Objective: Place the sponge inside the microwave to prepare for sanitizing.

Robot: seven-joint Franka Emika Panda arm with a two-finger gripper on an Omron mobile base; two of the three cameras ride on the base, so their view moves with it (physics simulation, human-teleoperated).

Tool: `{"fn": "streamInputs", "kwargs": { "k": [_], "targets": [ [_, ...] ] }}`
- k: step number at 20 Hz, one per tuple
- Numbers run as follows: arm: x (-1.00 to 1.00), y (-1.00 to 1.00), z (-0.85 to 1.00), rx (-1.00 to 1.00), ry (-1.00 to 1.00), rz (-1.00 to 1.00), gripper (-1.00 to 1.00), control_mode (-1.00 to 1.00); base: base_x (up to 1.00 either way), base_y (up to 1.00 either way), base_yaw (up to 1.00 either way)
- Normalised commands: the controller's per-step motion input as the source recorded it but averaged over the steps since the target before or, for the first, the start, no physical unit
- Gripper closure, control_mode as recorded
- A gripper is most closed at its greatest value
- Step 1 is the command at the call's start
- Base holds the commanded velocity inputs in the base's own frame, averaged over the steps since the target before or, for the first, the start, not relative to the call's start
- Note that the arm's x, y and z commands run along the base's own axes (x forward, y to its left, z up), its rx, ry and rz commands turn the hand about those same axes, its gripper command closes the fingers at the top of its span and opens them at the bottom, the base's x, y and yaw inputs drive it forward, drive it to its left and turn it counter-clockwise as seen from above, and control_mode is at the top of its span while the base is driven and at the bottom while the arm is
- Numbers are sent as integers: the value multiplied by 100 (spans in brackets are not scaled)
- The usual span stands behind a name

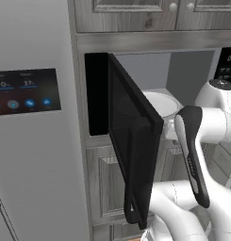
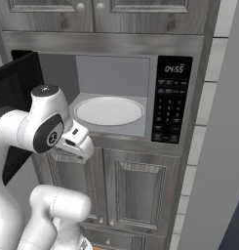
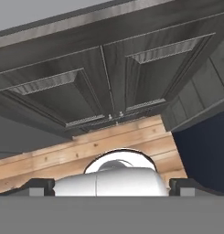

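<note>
with microwave (image 2: pixel 116 93) door swung open at left of frame and turntable (image 2: pixel 109 110) bare, best lifted centrally inside; fingers open

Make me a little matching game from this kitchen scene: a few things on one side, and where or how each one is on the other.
Things:
1. microwave door
2. turntable
3. keypad
4. fridge display

Descriptions:
A. white and round, lying bare on the grey cavity floor
B. blue-lit, set in the grey panel left of the microwave
C. black, swung wide open
D. on the right side, with a clock reading above the buttons

Pairs: 1-C, 2-A, 3-D, 4-B
</note>
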Motion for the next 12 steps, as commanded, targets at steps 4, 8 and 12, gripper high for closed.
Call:
{"fn": "streamInputs", "kwargs": {
  "k": [4, 8, 12],
  "targets": [
    [0, 0, -33, -11, 2, -3, -100, -100, 0, 0, 0],
    [0, 0, -11, -3, 2, 0, -100, -100, 0, 0, 0],
    [0, 0, 0, 0, 0, 0, -100, -100, 0, 0, 0]
  ]
}}
